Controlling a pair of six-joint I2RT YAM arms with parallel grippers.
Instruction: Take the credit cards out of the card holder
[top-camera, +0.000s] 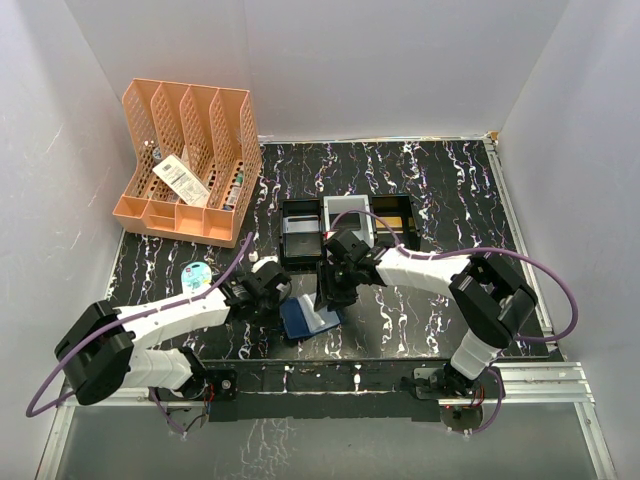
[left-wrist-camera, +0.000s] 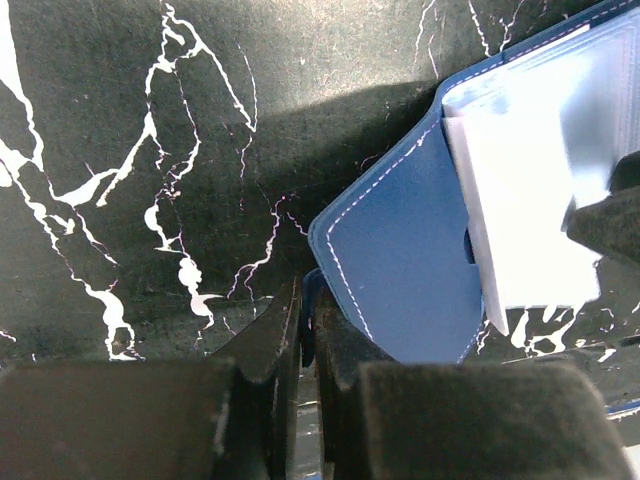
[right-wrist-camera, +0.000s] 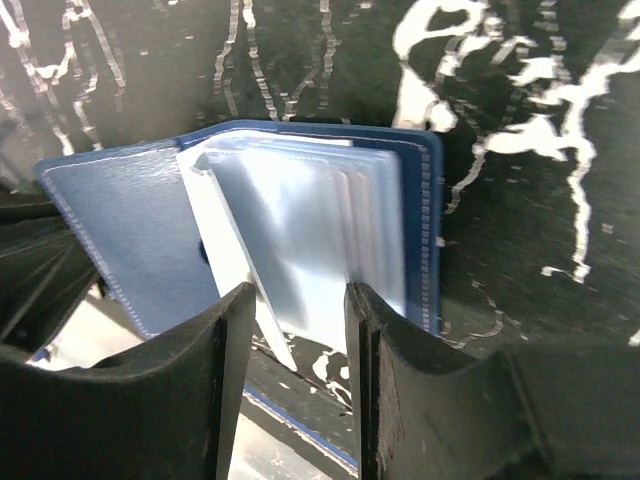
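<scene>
Your navy-blue bifold card holder (top-camera: 305, 318) lies open on the black marbled bench (top-camera: 430, 180). Left fingers (left-wrist-camera: 260, 350) pinch its floppy cover; right fingers (right-wrist-camera: 215, 350) stand apart over likely slick, limp sleeves (right-wrist-camera: 300, 220). Take stiff card edges.

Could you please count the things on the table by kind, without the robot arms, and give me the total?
Rectangular trays: 3
Orange file rack: 1
Blue card holder: 1
Small round case: 1
Total: 6
Small items inside the rack and trays are not counted; they are too small to tell.
</scene>
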